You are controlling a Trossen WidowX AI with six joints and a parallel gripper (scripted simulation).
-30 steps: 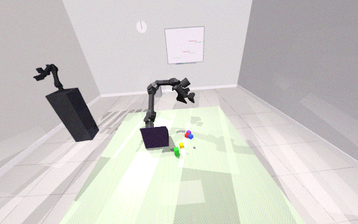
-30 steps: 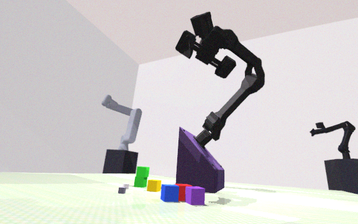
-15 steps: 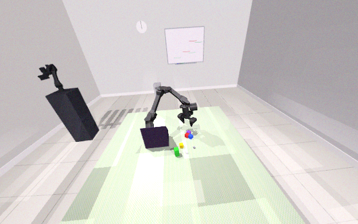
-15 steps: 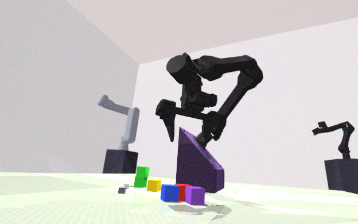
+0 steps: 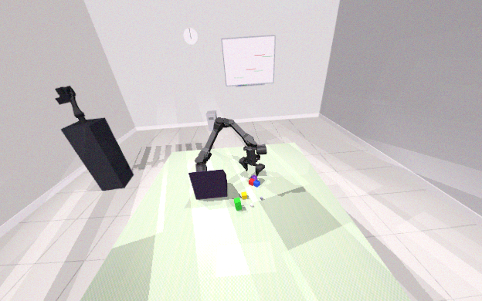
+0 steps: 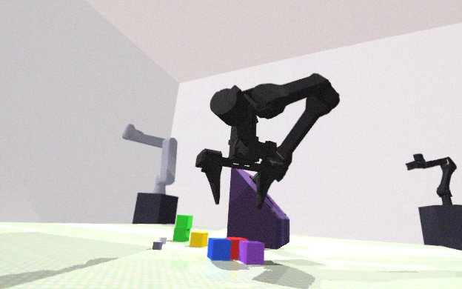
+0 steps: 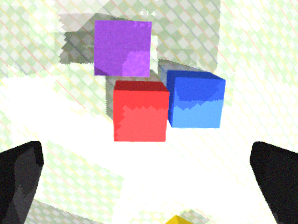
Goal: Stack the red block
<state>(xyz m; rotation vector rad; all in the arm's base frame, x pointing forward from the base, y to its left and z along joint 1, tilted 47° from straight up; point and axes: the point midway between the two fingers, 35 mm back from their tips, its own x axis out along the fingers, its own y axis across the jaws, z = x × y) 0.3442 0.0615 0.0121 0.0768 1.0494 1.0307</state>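
The red block (image 5: 252, 181) (image 6: 235, 249) (image 7: 140, 120) rests on the mat, close beside the blue block and near the purple block. The green tower (image 5: 238, 204) (image 6: 183, 228) stands upright; in the exterior view it shows two green blocks, the upper slightly offset on the lower. It is out of the wrist view. My gripper (image 5: 252, 170) (image 6: 238, 205) (image 7: 149, 153) is wide open and empty, pointing down above the group of blocks. In the wrist view the red block lies between the two fingers' lines, a little ahead of the fingertips.
A blue block (image 5: 256, 184) (image 6: 219, 249) (image 7: 196, 102) and a purple block (image 6: 252, 253) (image 7: 122, 48) crowd the red one. A yellow block (image 5: 244, 195) (image 6: 198, 239) (image 7: 176, 220) lies between them and the tower. Two tiny cubes lie near the tower. The arm's dark purple base (image 5: 210, 185) (image 6: 252, 222) stands beside.
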